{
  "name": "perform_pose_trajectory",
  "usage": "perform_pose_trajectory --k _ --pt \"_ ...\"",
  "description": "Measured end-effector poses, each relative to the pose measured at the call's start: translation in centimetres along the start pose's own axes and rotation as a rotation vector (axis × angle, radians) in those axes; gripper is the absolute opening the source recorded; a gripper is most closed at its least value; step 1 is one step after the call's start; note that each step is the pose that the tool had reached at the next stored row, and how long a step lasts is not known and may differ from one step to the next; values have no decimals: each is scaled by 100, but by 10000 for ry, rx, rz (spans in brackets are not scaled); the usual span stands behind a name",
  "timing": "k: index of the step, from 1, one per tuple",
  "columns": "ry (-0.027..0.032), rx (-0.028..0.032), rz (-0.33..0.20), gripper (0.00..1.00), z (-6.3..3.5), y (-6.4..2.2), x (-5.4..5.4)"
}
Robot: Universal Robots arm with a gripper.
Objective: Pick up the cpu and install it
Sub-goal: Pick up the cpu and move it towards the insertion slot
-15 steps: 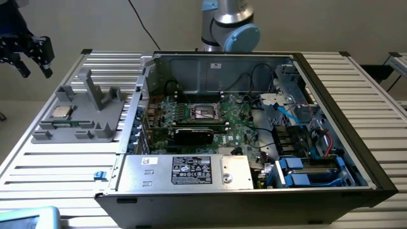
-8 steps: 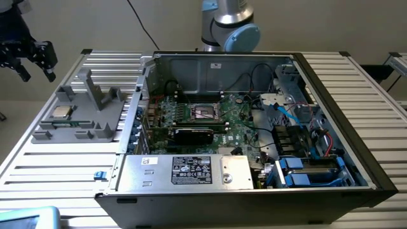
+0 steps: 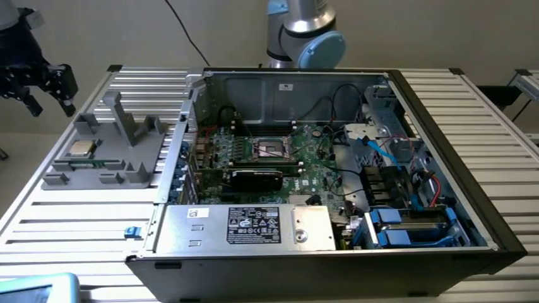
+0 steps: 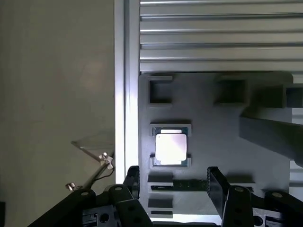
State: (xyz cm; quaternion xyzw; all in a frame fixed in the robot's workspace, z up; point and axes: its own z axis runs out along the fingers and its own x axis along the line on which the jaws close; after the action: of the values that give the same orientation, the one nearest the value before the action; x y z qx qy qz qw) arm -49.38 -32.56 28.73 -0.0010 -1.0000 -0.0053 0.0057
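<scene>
Hovering gripper [image 3: 50, 107], fingers [image 4: 216, 189] apart, above cpu [image 4: 171, 149] on grey tray [image 4: 213, 137]; label [image 3: 252, 225] unreadable

Dull silver cpu [image 4: 171, 148], grey holder [image 4: 213, 137], black hand [image 3: 49, 102], green motherboard [image 3: 313, 165], pale ribbed table [image 3: 84, 218].
</scene>
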Motion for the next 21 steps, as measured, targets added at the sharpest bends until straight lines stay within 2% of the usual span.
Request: perform_pose_trajectory --k 6,21 --pt "1 0 1 69 108 -27 -1" --pt "0 0 0 69 381 -30 -52"
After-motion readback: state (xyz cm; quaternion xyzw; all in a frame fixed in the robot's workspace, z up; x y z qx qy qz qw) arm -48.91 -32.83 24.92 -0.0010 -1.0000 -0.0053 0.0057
